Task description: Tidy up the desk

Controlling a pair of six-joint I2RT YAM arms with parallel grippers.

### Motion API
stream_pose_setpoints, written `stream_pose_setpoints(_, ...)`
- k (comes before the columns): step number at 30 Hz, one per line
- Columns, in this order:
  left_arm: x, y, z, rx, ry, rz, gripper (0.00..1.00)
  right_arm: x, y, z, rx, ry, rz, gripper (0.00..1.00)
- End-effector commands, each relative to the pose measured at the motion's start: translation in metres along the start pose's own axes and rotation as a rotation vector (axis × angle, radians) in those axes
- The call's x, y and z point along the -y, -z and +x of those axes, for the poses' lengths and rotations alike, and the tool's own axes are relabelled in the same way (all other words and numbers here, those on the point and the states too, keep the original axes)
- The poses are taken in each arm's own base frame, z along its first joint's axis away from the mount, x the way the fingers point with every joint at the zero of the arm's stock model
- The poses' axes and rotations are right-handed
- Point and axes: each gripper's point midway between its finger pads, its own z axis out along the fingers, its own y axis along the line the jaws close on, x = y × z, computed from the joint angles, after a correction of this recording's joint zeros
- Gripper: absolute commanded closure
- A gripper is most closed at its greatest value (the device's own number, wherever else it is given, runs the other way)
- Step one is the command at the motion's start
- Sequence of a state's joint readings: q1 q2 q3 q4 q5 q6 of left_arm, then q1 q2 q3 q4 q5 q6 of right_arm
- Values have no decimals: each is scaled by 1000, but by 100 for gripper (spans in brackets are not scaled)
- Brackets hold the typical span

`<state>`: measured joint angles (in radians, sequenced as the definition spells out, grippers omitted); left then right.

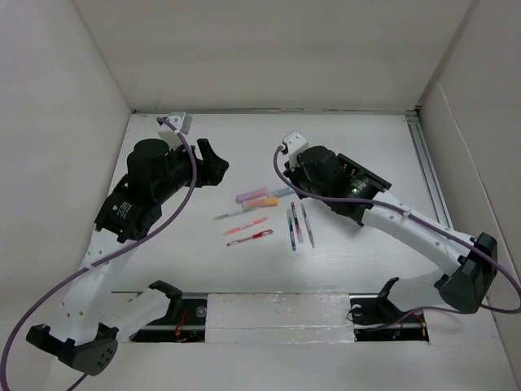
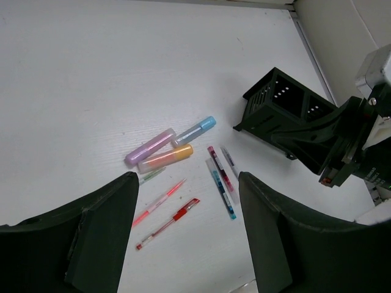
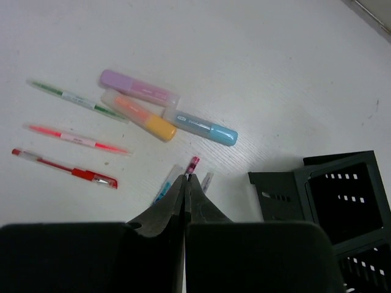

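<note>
**Top view.**
- Desk (image 1: pixel 244 147): white, flat and rigid. It spans the whole floor under both arms. Judged a fixed work surface, not a thing to grip; only the loose stock on it gets handled.
- Left gripper (image 1: pixel 218 163): fingers spread, nothing in it, hanging over the desk.
- Highlighters (image 1: pixel 253 196): three, near the gripper's right side, lying close together in a loose fan.
- Pens (image 1: pixel 247 226): six, just in front of the highlighters, none stacked. Judged light, smooth and apt to roll; take each across the barrel at mid-length.
- Box (image 1: pixel 364 181): black, partly covered by the right arm (image 1: pixel 407 224). That arm's fingers are hidden under its wrist here.

**Left wrist view.**
- The fingers stand wide apart. Pens and highlighters lie on the desk ahead, framed between the two tips.
- The box is ahead and to the right, showing perforated compartments. Judged light and stiff; take it by one wall.
- The right arm blocks the box's near end, and how it sits cannot be told.

**Right wrist view.**
- Right gripper (image 3: pixel 186 178): fingers pressed together, nothing visible between them.
- The near ends of three pens are hidden behind the tips. The highlighters lie further ahead and to the left.
- The box is to the right, cut off by the frame edge.
- The tips do not touch the desk.
</note>
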<state>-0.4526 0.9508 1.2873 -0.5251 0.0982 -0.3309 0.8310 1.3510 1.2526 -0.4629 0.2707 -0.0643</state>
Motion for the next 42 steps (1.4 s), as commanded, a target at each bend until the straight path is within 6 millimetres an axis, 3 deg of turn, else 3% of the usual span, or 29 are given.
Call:
stream_pose_setpoints(1, 11, 0, -1, 14, -19, 66, 38, 0, -12, -14, 54, -75, 42, 100)
stream_pose_setpoints(2, 14, 1, -1, 17, -20, 84, 38, -1, -14, -16, 50, -137, 52, 100)
stream_pose_setpoints(3, 15, 4, -3, 27, -19, 90, 38, -4, -24, -4, 0, -143, 65, 100)
stream_pose_setpoints(6, 18, 5, 1, 28, -8, 110, 39, -4, -41, 15, -98, -202, 126, 79)
stream_pose_setpoints(7, 18, 5, 3, 21, -7, 115, 39, -2, -44, 18, -115, -213, 152, 64)
stream_pose_setpoints(10, 29, 8, 10, 8, -24, 143, 39, -8, -59, 22, -150, -274, 167, 39)
stream_pose_setpoints(13, 29, 16, 10, 21, -67, 128, 39, -15, -80, 31, -179, -366, 158, 31)
stream_pose_setpoints(15, 25, 25, 6, 53, -93, 92, 39, -19, -88, 38, -202, -434, 181, 31)
stream_pose_setpoints(20, 45, 33, 21, 23, -118, 166, 38, -31, -109, 65, -197, -741, 255, 32)
stream_pose_setpoints(23, 58, 37, 30, 6, -113, 225, 39, -38, -118, 57, -158, -822, 284, 31)
stream_pose_setpoints(24, 61, 40, 32, 5, -113, 241, 39, -38, -124, 65, -176, -836, 310, 31)
stream_pose_setpoints(28, 74, 57, 40, 6, -129, 306, 39, -32, -140, 69, -143, -1014, 439, 31)
stream_pose_setpoints(29, 74, 57, 40, 6, -129, 306, 39, -31, -141, 62, -131, -1022, 433, 31)
stream_pose_setpoints(36, 78, 78, 45, 22, -133, 352, 39, -20, -159, 91, -198, -1142, 608, 33)
stream_pose_setpoints(42, 78, 85, 47, 25, -154, 362, 39, -5, -163, 91, -157, -1199, 657, 34)
